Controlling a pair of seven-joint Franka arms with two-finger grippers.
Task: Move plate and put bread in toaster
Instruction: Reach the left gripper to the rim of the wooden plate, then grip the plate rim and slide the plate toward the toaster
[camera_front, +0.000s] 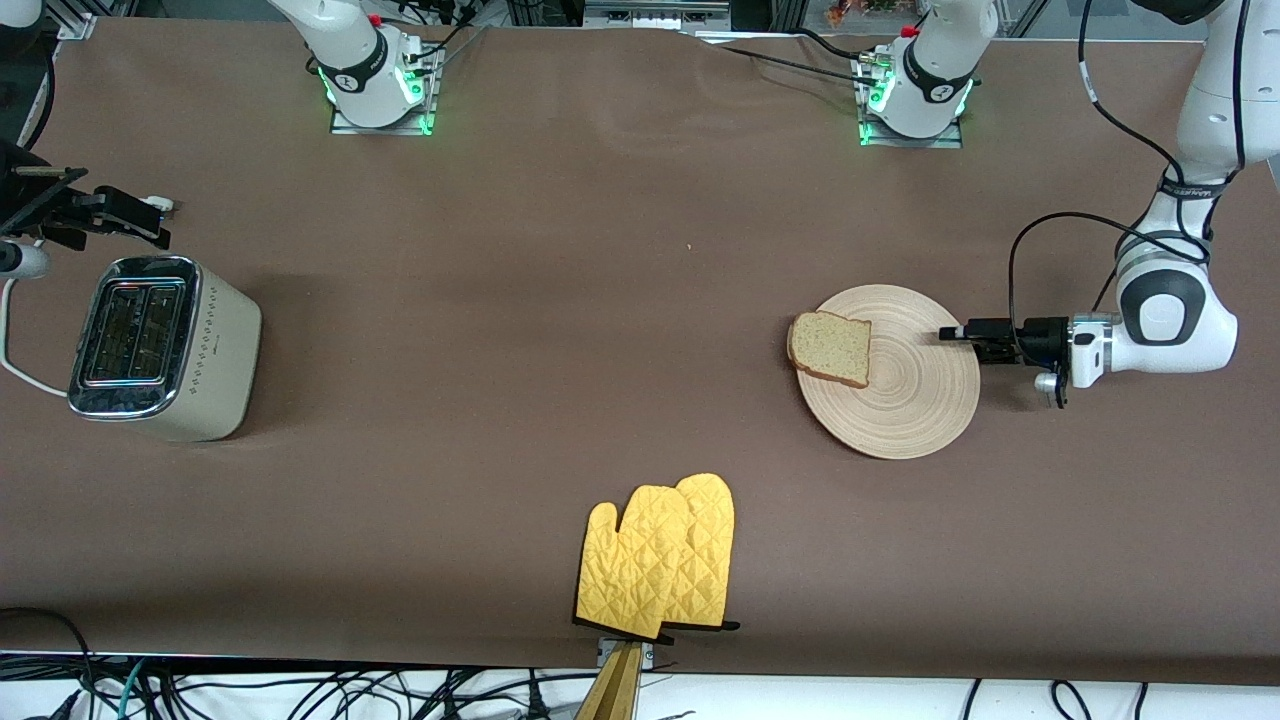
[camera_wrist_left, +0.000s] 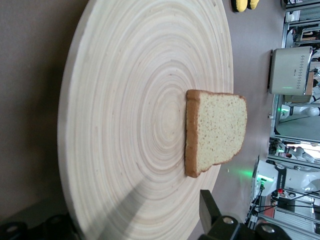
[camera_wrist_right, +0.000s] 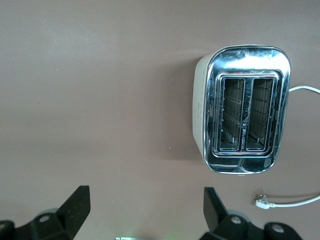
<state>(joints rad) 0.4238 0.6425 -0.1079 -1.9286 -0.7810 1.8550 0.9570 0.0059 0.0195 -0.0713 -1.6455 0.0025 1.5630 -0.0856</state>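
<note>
The plate (camera_front: 915, 385) lies toward the left arm's end of the table. The bread (camera_front: 830, 347) lies flat on it, on the side toward the right arm's end; both fill the left wrist view, plate (camera_wrist_left: 130, 100) and bread (camera_wrist_left: 217, 130). My left gripper (camera_front: 950, 333) is low at the plate's rim, open, with the rim between its jaws; one fingertip (camera_wrist_left: 209, 210) shows above the plate. The toaster (camera_front: 150, 345) stands at the right arm's end, slots empty. My right gripper (camera_front: 150, 208) is open and empty over the table beside the toaster (camera_wrist_right: 242, 110).
A pair of yellow oven mitts (camera_front: 660, 560) lies at the table's edge nearest the front camera. The toaster's white cord (camera_front: 20, 370) trails off the right arm's end, with its plug (camera_wrist_right: 262, 202) on the table.
</note>
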